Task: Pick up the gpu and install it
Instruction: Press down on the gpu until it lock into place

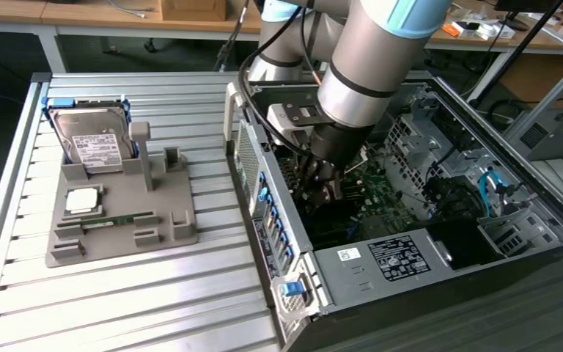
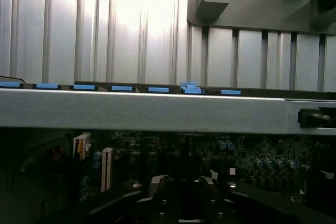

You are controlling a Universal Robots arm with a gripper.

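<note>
Exterior view: high and off to one side, angled down over the ribbed table [image 1: 115,293] and the open computer case [image 1: 409,242] — fairly near. Wrist view: above that case, facing down across its side wall [image 2: 157,111] and the table [image 2: 131,30] — both shared.

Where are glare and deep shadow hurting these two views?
Wrist view: the ribbed table blows out to white glare, while the motherboard below the case edge sits in murk. Exterior view: evenly lit, but the case interior around the gripper is dark.
</note>
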